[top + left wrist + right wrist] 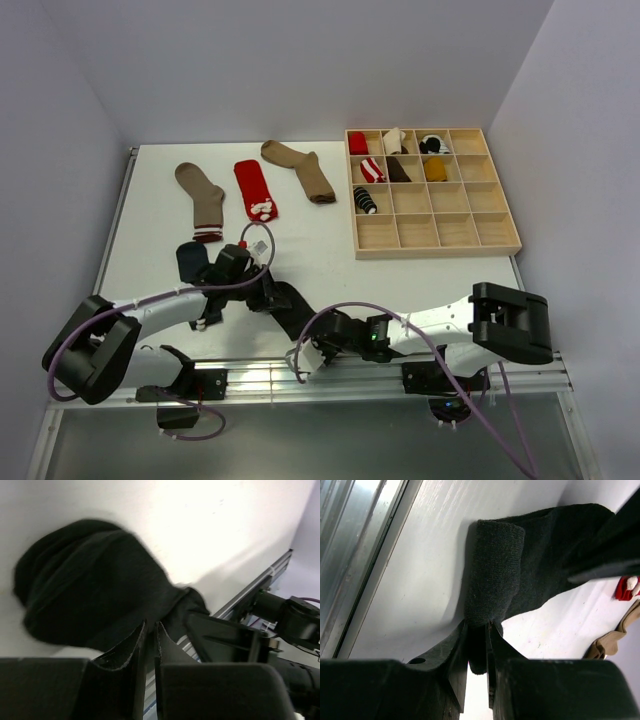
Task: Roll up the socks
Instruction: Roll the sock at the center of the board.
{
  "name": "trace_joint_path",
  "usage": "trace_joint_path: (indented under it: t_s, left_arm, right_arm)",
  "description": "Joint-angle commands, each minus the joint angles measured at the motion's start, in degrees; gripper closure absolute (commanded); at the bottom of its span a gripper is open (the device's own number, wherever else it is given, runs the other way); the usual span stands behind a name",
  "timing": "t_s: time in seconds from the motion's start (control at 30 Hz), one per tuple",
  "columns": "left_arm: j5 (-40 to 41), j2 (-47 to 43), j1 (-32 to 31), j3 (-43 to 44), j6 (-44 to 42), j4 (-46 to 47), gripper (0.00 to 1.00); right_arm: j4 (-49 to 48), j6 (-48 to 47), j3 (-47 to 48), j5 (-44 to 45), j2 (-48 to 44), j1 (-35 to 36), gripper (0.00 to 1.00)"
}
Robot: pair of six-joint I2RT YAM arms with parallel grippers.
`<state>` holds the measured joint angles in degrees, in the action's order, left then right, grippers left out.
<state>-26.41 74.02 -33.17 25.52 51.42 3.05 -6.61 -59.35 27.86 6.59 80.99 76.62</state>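
while our right pincer [477, 630] clenches the plain black fabric sock [90, 580], we seem mid-roll. next we should fold tighter.

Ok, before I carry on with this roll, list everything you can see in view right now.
table: one, white, under everything
wooden tray: one, light wood, sixteen compartments, far right
rolled socks: seven, mixed colours, in the tray's far-left compartments
tan sock: one, striped cuff, flat, far left
red sock: one, flat, right of the tan one
brown sock: one, flat, far centre
black sock: one, near centre, between both hands
dark navy piece: one, by the left wrist, possibly a sock
left hand: black, closed and empty, over the black sock
right hand: black, closed on the black sock
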Motion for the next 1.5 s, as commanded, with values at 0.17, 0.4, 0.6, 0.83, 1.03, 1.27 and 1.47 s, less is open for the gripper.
trace_joint_path:
  t_s: [0.17,0.4,0.6,0.83,1.03,1.27,1.47]
  left_arm:
    - [1.3,7.2,-0.1,4.7,-3.7,-3.6,0.89]
    - [-0.2,16.8,-0.7,11.0,-5.4,0.3,0.91]
    - [-2.2,24.4,-1.0,18.0,-8.1,0.2,0.92]
    - [-4.4,29.2,-0.9,21.6,-9.9,1.6,0.92]
    - [-4.6,29.2,-0.9,23.9,-11.1,1.9,0.90]
    - [-0.2,25.7,-0.9,23.0,-10.9,2.7,0.75]
    - [5.3,21.4,-0.8,22.4,-9.8,1.5,0.66]
  right_arm:
    - [13.8,3.1,2.7,-0.8,-3.2,-0.1,0.88]
    - [24.1,5.1,8.2,-1.8,-3.9,0.0,0.87]
    - [31.5,6.4,13.4,-5.9,0.1,-0.9,0.86]
    - [42.9,5.9,25.5,-19.5,10.0,-10.2,0.85]
    - [51.0,4.4,34.8,-27.1,20.1,-19.7,0.86]
    - [57.9,2.6,40.3,-33.7,26.1,-26.4,0.86]
    - [59.1,2.4,40.3,-35.4,27.0,-28.1,0.86]
